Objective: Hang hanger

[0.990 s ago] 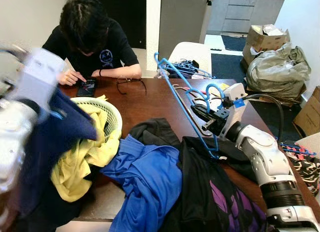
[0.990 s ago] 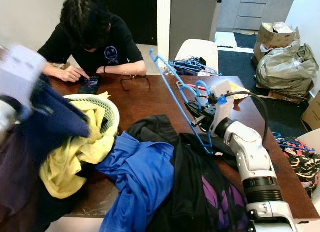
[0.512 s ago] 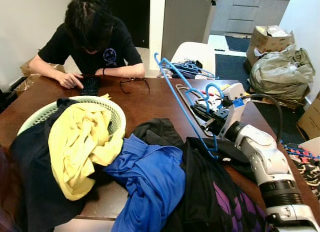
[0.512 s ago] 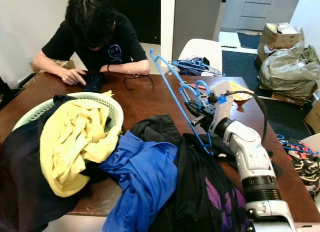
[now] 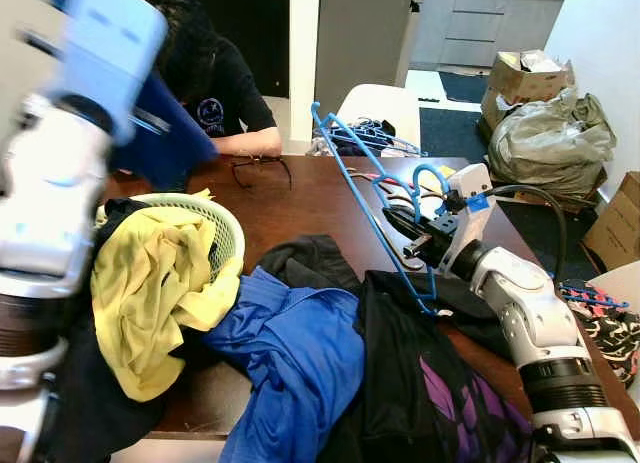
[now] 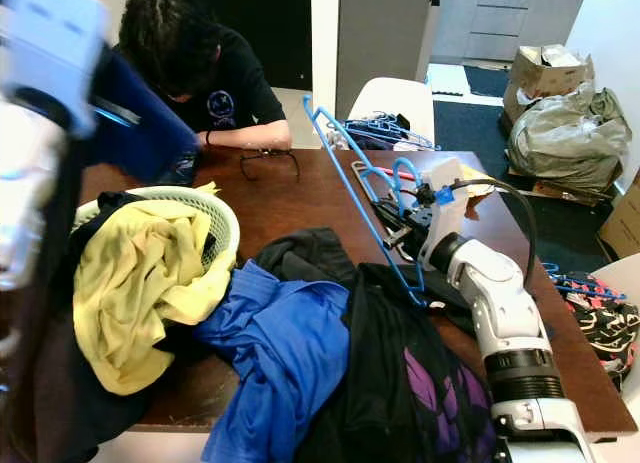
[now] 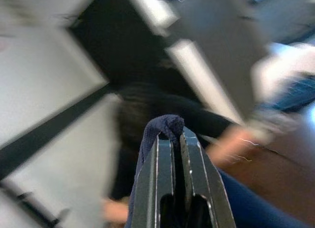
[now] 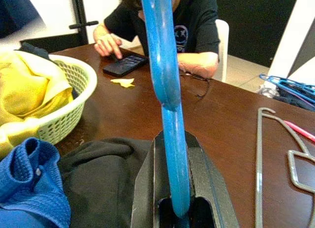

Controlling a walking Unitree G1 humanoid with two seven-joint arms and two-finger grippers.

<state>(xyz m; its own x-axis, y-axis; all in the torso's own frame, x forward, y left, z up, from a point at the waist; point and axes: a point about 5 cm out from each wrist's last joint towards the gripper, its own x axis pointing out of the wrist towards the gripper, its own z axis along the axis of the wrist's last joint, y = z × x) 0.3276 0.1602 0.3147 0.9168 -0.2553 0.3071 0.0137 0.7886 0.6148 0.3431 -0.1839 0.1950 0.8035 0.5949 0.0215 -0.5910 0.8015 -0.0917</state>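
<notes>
A blue plastic hanger (image 5: 365, 198) stands tilted over the brown table (image 5: 300, 208), its lower end by the black garment. My right gripper (image 5: 415, 245) is shut on it near its hook, and the right wrist view shows the blue bar (image 8: 165, 70) clamped between the fingers. My left arm (image 5: 60, 173) is raised at the left, blurred. It holds up a navy garment (image 5: 165, 133) in front of the seated person. In the left wrist view my left gripper (image 7: 175, 139) is shut on a fold of the navy cloth (image 7: 165, 124).
A pale green basket (image 5: 226, 233) holds a yellow garment (image 5: 150, 283). A blue garment (image 5: 295, 353) and a black one (image 5: 420, 383) lie at the table's front. A person (image 6: 190, 63) sits at the far side, with glasses (image 5: 262, 166) nearby. Spare hangers (image 5: 385, 188) lie behind my right gripper.
My left arm has swung up into view, lifting the navy garment off the basket side to head height. The right arm and blue hanger have stayed put.
</notes>
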